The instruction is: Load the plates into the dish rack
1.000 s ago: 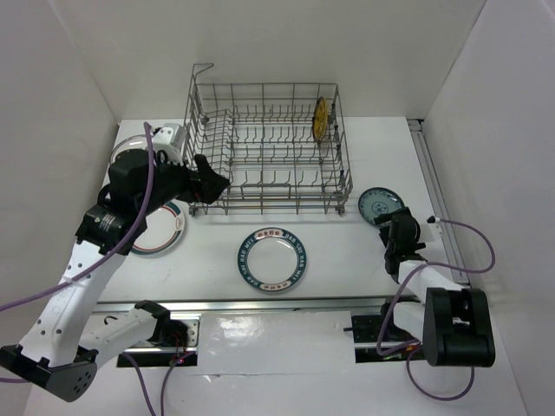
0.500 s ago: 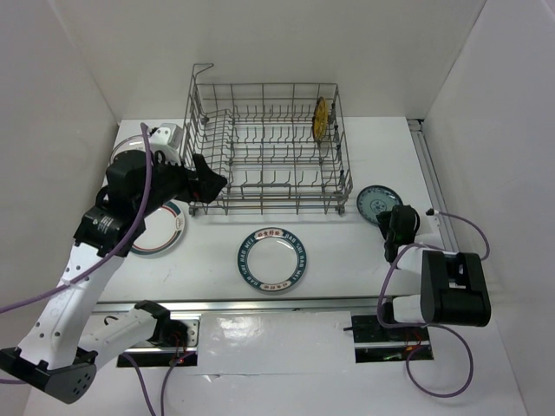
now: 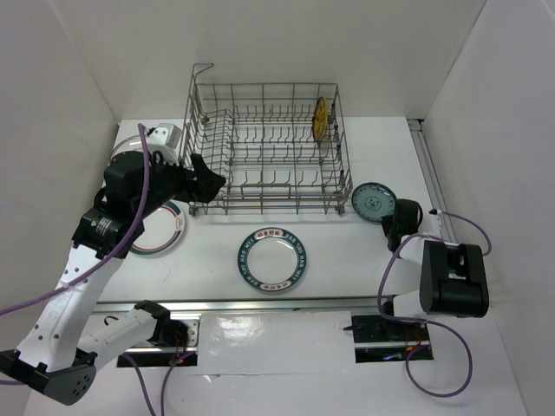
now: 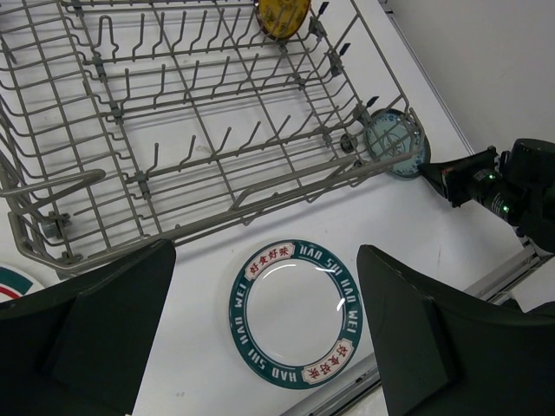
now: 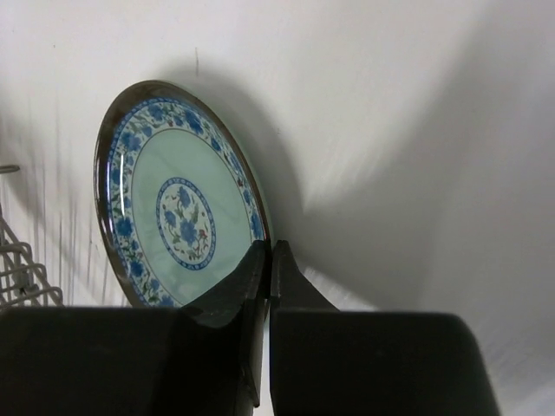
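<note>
Teal plate (image 5: 178,217) — blue florals, apparently.

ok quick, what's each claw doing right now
Left claw: open, holding nothing.
Right claw: shut on the rim of the teal-blue plate.

1. We see the rack (image 3: 269,152) at the far middle of the surface (image 3: 347,260), with a yellow plate (image 3: 321,117) upright at its far right.
2. Our right claw (image 3: 388,215) meets the blue plate (image 3: 371,200), just right of the rack.
3. The lettered plate (image 3: 273,258) lies flat in front of the rack.
4. Our left claw (image 3: 208,180) is at the rack's near-left corner, its arm above the teal-rimmed plate (image 3: 169,229).
</note>
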{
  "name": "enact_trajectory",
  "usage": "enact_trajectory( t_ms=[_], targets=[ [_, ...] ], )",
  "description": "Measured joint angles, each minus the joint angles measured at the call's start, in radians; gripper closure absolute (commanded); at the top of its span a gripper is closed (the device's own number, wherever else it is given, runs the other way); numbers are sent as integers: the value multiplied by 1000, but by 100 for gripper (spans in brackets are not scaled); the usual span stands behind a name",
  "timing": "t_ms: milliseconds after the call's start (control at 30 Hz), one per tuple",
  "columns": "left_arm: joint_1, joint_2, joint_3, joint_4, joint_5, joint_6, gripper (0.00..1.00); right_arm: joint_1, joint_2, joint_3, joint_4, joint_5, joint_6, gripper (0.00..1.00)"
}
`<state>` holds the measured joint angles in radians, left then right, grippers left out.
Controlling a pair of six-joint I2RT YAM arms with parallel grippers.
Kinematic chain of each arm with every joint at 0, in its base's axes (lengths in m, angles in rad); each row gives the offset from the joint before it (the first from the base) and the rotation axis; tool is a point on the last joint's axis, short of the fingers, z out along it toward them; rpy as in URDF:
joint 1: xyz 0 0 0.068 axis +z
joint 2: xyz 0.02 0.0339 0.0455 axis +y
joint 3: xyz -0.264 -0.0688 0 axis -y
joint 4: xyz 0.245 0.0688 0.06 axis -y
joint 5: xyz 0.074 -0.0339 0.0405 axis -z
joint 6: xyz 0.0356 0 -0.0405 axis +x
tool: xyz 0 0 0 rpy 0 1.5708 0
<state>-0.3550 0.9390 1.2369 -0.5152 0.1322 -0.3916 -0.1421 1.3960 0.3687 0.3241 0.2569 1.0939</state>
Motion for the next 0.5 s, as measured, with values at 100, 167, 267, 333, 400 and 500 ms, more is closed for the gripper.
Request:
enact_trajectory(
  t_ms=[100, 167, 267, 333, 400, 500],
  targets=[
    [0, 0, 0, 0, -1, 0, 0, -2, 14, 23, -21, -4, 13, 100],
    [0, 0, 0, 0, -1, 0, 0, -2, 14, 32, -39, -4, 19, 100],
    [0, 0, 0, 0, -1, 0, 0, -2, -8, 48, -92, 2, 26, 100],
    [0, 0, 0, 0, -1, 0, 0, -1, -51, 66, -160, 27, 26, 100],
    [0, 0, 0, 0, -2, 0, 0, 5, -103, 96, -241, 69, 22, 100],
    [0, 0, 0, 0, -6, 0, 0, 21, -156, 200, -364, 151, -2, 100]
  ],
)
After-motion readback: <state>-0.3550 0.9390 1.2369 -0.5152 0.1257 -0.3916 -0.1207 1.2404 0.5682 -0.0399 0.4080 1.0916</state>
